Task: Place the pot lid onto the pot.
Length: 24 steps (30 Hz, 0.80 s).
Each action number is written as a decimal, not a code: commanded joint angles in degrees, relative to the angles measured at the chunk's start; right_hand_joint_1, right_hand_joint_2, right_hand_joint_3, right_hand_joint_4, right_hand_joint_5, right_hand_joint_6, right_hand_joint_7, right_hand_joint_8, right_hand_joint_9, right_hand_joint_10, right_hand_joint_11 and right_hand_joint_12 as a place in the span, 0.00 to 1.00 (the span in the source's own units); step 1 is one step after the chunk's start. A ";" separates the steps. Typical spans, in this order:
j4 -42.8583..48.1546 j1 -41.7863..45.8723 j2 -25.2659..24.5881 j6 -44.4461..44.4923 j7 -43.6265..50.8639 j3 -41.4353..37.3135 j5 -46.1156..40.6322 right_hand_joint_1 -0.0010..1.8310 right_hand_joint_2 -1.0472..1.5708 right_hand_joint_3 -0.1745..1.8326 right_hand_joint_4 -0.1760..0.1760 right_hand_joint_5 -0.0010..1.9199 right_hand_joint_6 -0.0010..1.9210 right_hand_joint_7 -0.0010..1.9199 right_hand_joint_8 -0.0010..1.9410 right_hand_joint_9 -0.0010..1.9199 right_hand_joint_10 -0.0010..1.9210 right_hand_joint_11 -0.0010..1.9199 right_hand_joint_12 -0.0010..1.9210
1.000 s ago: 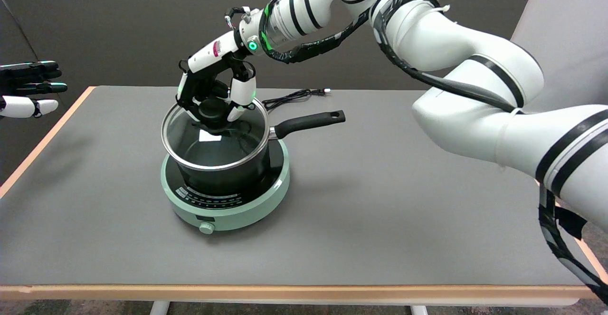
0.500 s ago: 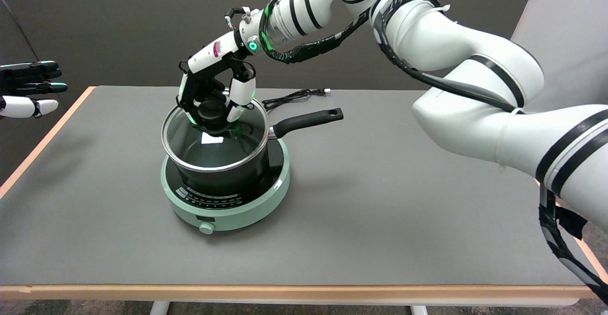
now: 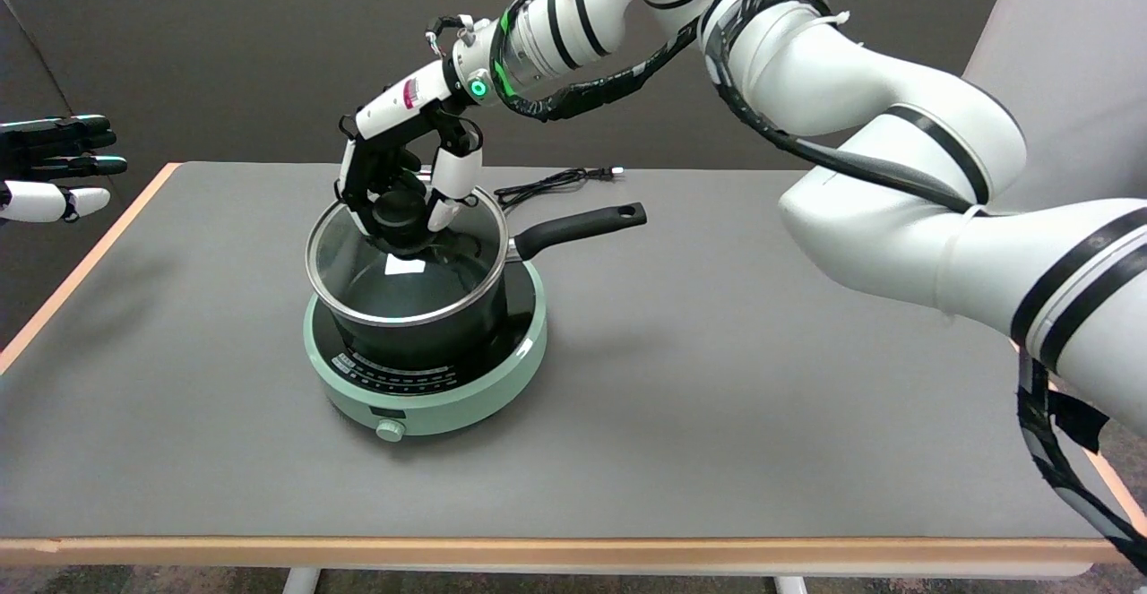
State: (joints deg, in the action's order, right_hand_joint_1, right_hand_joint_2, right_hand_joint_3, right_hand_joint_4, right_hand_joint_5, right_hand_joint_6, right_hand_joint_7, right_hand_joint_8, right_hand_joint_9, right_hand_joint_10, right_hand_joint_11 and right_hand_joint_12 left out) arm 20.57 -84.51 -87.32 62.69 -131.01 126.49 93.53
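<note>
Fingers of the right hand point(image 3: 405, 184) wrap the black knob of the round glass pot lid point(image 3: 408, 258), keeping it level on the black pot point(image 3: 421, 325).

Grey-topped table with light wood edging point(image 3: 717, 415) filled most of view. Round mint-green induction cooktop point(image 3: 430, 397) sat left of centre on it, black glass top, row of white markings along front, small round knob point(image 3: 390, 430) at front edge. Thin black power cord point(image 3: 547, 184) lay coiled behind cooktop near far edge, plug end pointing right. Dark wall behind.
</note>
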 commanded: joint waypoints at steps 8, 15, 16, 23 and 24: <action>0.20 0.74 0.12 -0.63 0.00 -0.25 0.00 0.73 0.81 0.22 0.85 0.34 0.33 0.41 0.69 0.39 0.67 0.19 0.99; 0.20 0.82 0.12 -0.79 0.00 -0.33 0.00 0.73 0.81 0.22 0.85 0.34 0.33 0.41 0.69 0.39 0.68 0.18 1.00; 0.20 0.82 0.12 -0.85 0.00 -0.33 0.00 0.73 0.81 0.22 0.84 0.34 0.33 0.41 0.70 0.39 0.68 0.18 1.00; 0.20 0.90 0.12 -1.27 0.00 -0.47 0.00 0.61 0.69 0.54 0.79 0.34 0.26 0.41 0.40 0.38 0.70 0.11 1.00; 0.26 0.96 0.12 -1.33 0.00 -0.55 0.00 0.61 0.69 0.54 0.78 0.34 0.25 0.42 0.39 0.39 0.69 0.10 1.00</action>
State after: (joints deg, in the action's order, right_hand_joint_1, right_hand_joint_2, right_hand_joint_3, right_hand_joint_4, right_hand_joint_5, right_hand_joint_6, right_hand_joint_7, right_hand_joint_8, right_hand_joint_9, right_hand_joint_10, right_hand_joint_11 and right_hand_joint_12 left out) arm 20.73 -83.85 -87.24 62.19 -131.01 126.25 93.53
